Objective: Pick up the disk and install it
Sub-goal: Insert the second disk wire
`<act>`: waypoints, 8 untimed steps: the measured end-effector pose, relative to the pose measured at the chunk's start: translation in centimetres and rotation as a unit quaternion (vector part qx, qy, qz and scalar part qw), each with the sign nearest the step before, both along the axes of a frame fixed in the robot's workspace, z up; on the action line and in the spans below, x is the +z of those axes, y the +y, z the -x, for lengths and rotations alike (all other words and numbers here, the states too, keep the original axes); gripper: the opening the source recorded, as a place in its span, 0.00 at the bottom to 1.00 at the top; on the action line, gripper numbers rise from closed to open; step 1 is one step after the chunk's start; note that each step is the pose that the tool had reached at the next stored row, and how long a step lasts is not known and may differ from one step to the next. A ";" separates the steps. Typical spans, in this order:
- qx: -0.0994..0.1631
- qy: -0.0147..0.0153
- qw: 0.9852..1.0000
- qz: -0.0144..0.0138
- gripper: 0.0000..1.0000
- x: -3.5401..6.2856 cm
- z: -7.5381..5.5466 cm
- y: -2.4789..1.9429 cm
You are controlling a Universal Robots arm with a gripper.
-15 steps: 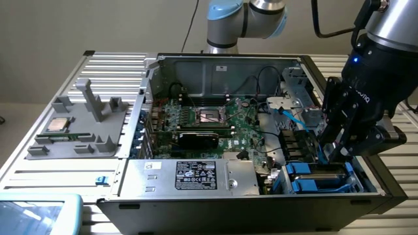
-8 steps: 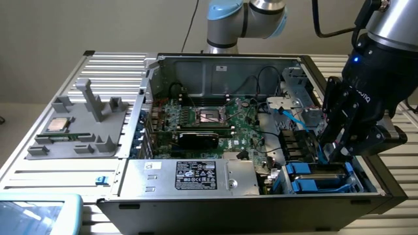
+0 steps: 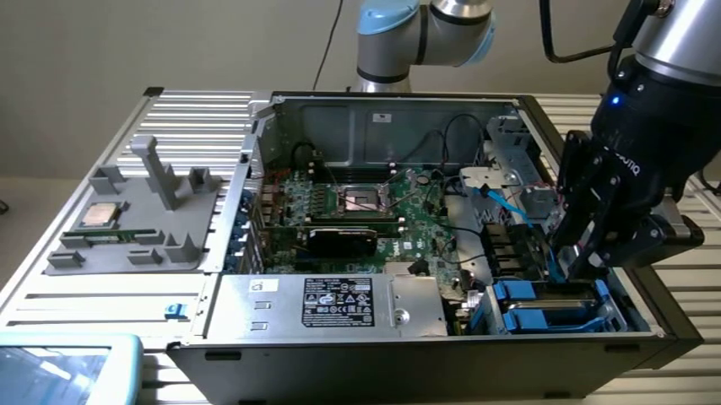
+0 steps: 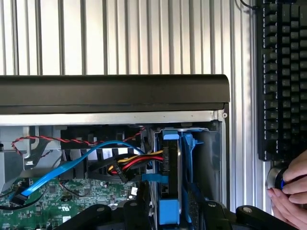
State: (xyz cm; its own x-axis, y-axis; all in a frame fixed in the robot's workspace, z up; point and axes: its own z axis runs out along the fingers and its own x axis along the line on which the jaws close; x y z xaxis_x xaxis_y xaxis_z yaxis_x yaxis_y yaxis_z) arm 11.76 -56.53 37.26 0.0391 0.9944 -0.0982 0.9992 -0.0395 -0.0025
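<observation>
wrist view shows my gripper [image 4: 169, 211] part open above the disk [image 4: 169, 177] in the bay [image 4: 211, 158], holding nothing; i keep it straight beside the cables [image 4: 136, 163].

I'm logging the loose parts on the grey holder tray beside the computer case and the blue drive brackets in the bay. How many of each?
Silver processor chip on the grey tray: 1
Green memory stick on the tray: 1
Blue-bracketed drives in the bay: 2
Total: 4
</observation>
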 end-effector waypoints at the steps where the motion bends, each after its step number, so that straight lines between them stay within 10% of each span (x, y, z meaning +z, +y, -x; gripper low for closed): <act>1: 0.000 0.000 1.000 0.000 0.45 0.11 0.0 0.00; 8: 0.000 0.000 1.000 0.000 0.43 0.55 0.0 0.00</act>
State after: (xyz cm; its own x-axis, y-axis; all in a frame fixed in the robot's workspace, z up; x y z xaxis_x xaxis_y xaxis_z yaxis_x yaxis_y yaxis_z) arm 11.75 -56.53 37.80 0.0391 0.9944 -0.0977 0.9992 -0.0395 -0.0026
